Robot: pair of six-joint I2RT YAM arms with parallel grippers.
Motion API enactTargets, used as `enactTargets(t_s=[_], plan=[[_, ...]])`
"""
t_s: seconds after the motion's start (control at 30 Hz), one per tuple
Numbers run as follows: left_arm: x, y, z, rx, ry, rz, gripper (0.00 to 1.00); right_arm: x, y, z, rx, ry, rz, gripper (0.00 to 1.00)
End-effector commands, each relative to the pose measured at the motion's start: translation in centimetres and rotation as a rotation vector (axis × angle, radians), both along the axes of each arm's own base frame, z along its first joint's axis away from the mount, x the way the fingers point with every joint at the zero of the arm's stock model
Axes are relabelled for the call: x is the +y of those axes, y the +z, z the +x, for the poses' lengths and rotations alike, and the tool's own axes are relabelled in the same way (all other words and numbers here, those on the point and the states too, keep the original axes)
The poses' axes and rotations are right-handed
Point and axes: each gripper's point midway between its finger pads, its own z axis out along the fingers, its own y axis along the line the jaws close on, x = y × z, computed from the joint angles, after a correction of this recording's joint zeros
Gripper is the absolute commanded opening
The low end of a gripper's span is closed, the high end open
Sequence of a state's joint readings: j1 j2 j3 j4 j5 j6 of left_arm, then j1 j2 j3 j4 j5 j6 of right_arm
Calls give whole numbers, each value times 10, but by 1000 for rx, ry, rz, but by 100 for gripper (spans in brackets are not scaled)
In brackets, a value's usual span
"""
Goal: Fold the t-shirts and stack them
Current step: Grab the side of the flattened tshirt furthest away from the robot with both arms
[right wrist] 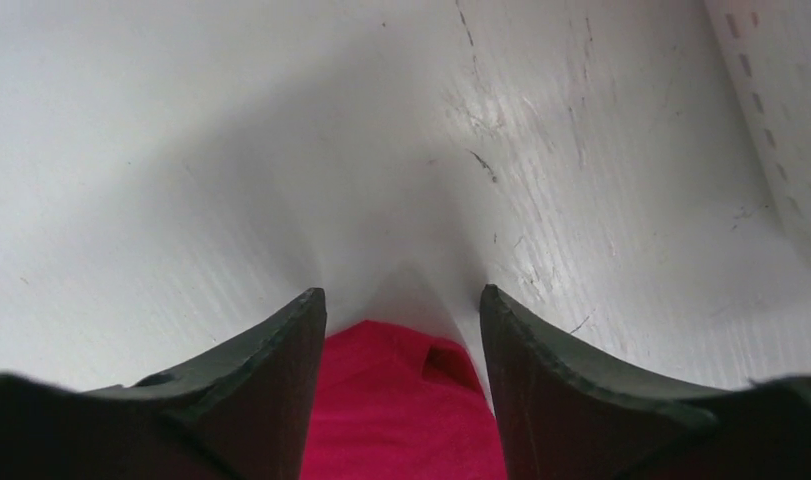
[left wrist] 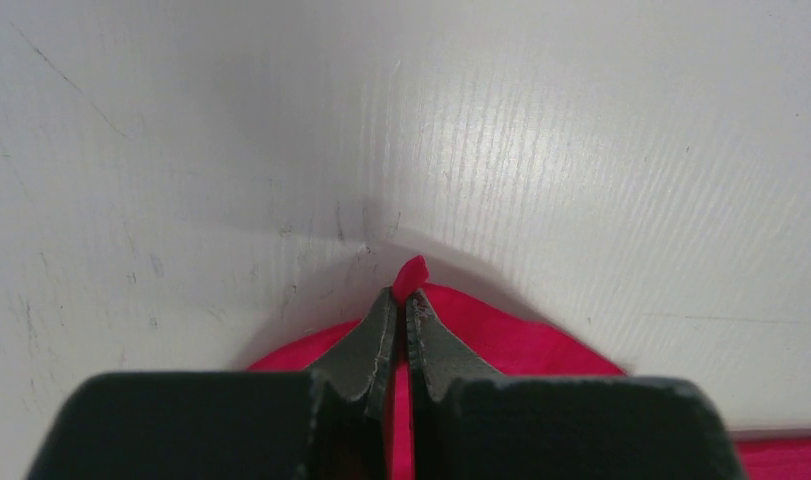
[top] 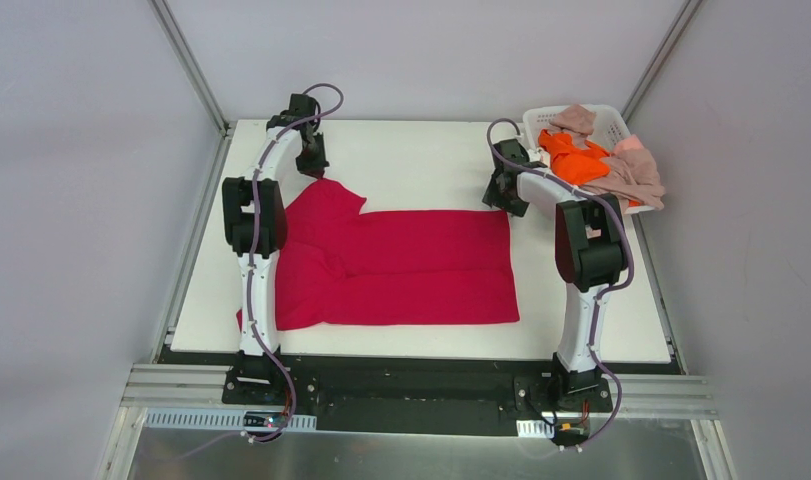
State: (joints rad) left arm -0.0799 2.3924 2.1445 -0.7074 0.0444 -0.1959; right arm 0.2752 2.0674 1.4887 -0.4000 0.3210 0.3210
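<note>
The crimson-red t-shirt (top: 401, 265) lies spread across the white table (top: 411, 160), its sleeve end to the left. My left gripper (top: 314, 165) is shut on the shirt's far left sleeve tip; in the left wrist view a small nub of red cloth (left wrist: 411, 277) pokes out between the closed fingers (left wrist: 366, 345). My right gripper (top: 501, 195) is open over the shirt's far right corner; in the right wrist view the red corner (right wrist: 401, 400) lies between the spread fingers (right wrist: 281, 370), not gripped. An orange shirt (top: 573, 155) and pink-beige shirts (top: 631, 175) sit in the basket.
The white plastic basket (top: 611, 118) stands at the table's far right corner, close beside the right arm; its wall shows at the right edge of the right wrist view (right wrist: 781, 120). Grey enclosure walls surround the table.
</note>
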Motion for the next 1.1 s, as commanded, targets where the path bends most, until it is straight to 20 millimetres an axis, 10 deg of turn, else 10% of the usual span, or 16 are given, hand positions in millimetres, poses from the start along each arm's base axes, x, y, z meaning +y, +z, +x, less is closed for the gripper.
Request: enactTargets(t_s=[0.0,0.37,0.7,1.07], plan=[[-2,39,-2,-61,-19,11,0,9,1,12,-21,34,48,57],[-5,48,-10,-67,-18,-12,0,13,9,9,-36,58,71,0],[-2,69,-46,-79,24,-27,0,20,42,3,-103,135,101,0],[11,83,-128,-112,147,-25,0,25,66,-34,-151,188,171,0]])
